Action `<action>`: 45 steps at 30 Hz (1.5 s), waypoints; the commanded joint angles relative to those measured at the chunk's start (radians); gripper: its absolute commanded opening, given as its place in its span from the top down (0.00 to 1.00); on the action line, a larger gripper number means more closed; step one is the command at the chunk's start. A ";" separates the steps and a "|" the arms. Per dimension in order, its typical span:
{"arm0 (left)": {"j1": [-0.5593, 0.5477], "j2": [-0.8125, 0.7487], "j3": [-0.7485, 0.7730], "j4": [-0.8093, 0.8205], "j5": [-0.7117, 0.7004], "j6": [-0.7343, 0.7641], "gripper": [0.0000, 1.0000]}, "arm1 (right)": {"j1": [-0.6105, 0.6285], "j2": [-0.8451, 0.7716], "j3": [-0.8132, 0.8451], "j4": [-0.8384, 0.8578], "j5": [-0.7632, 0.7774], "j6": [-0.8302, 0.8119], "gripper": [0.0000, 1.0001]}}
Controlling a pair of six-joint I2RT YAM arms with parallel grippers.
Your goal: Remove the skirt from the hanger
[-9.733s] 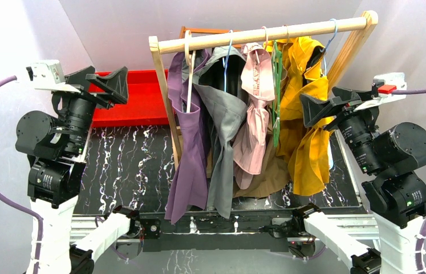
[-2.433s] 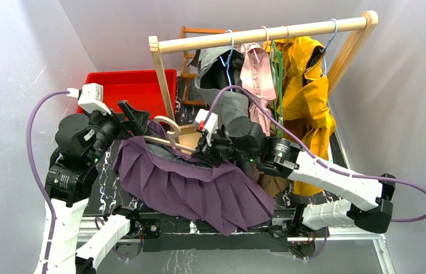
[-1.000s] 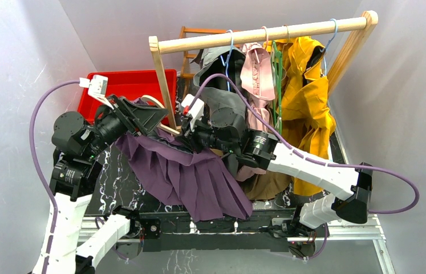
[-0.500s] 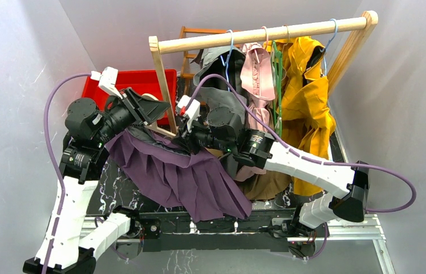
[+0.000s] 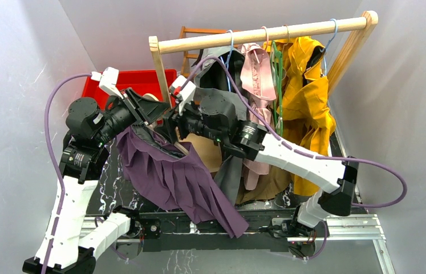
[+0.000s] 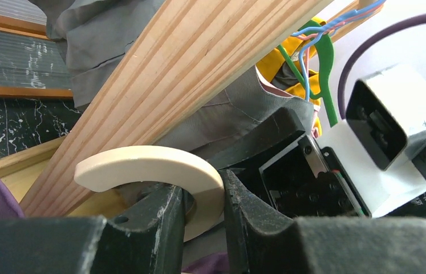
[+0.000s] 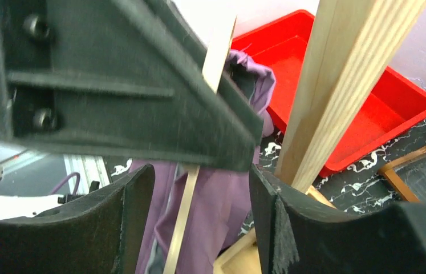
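The purple pleated skirt (image 5: 176,177) hangs slanting down from a wooden hanger toward the table's near edge. My left gripper (image 5: 149,111) is shut on the hanger's cream hook (image 6: 142,165), which sits pinched between its fingers (image 6: 159,217) in the left wrist view. My right gripper (image 5: 169,124) stands open just right of the left one, nothing between its pads. In the right wrist view the hanger's thin bar (image 7: 181,222) and the skirt cloth (image 7: 222,211) lie beyond the open right gripper (image 7: 199,182), under the left gripper's black body (image 7: 113,85).
The wooden rack's rail (image 5: 262,34) carries grey (image 5: 227,108), pink (image 5: 259,74) and yellow (image 5: 307,97) garments. Its left post (image 5: 162,80) stands right beside both grippers. A red bin (image 5: 128,83) sits behind the left arm.
My right gripper has opened and let go of the skirt's right end, which dropped and now hangs down. The right gripper moved toward the left one. The left keeps the hook.
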 commanded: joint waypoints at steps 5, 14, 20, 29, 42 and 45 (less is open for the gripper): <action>-0.002 -0.022 0.069 0.054 -0.001 -0.010 1.00 | 0.001 0.063 0.128 -0.054 0.016 0.051 0.40; -0.002 -0.016 0.077 0.064 0.004 -0.010 1.00 | 0.001 0.053 0.084 -0.043 0.041 0.081 0.34; -0.002 -0.016 0.086 0.073 0.005 -0.007 1.00 | 0.002 0.084 0.094 -0.047 0.060 0.096 0.38; -0.002 -0.012 0.080 0.090 0.003 -0.007 1.00 | 0.001 0.082 0.074 -0.033 0.037 0.112 0.46; -0.002 -0.009 0.086 0.083 0.000 0.019 1.00 | 0.000 0.093 0.074 0.039 0.049 0.085 0.91; -0.002 -0.011 0.092 0.054 -0.014 0.044 0.99 | 0.000 0.071 0.047 0.095 0.027 0.063 1.00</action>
